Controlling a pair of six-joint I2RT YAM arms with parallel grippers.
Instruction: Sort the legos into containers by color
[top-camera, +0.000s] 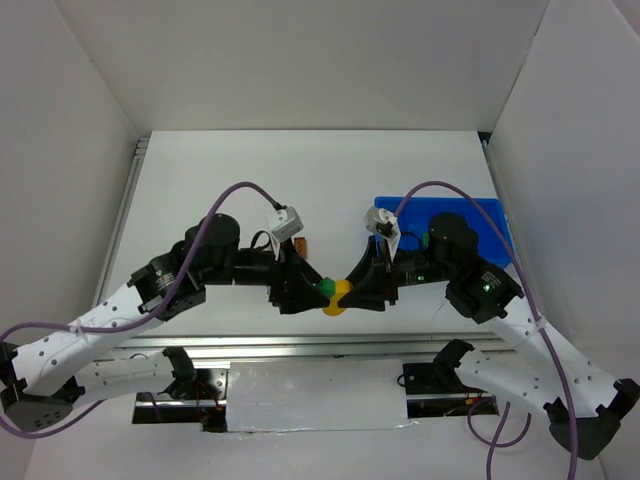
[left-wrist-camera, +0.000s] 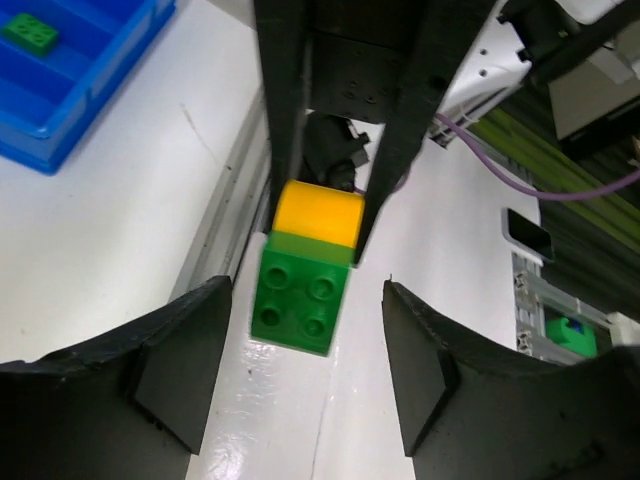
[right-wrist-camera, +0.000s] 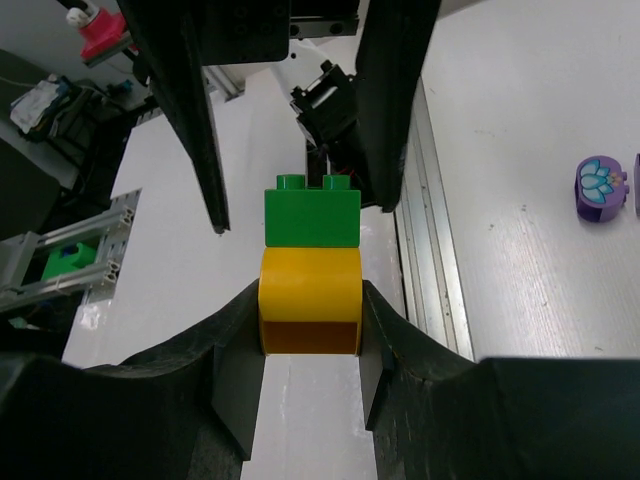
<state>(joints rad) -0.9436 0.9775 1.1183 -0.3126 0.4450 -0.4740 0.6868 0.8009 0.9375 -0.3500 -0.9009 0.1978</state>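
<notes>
Green brick (left-wrist-camera: 300, 300), four studs, stuck end-on to rounded yellow brick (right-wrist-camera: 310, 300), between my grippers high above table (top-camera: 200, 180) near edge. My right gripper (right-wrist-camera: 310, 310) clamps yellow brick. My left gripper (left-wrist-camera: 305, 300) spread wide, straddling green brick, not touching. Second green brick (left-wrist-camera: 30, 32) lies in blue tray (left-wrist-camera: 60, 120).

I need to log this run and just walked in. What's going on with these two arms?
The right arm's fingers are clamped on a small yellow plastic brick that has a green plastic brick stuck onto it. They hold the pair between the two arms. The left arm's fingers are open on either side of the green brick, not touching it. A shallow bright blue plastic tray holds another green brick.
</notes>
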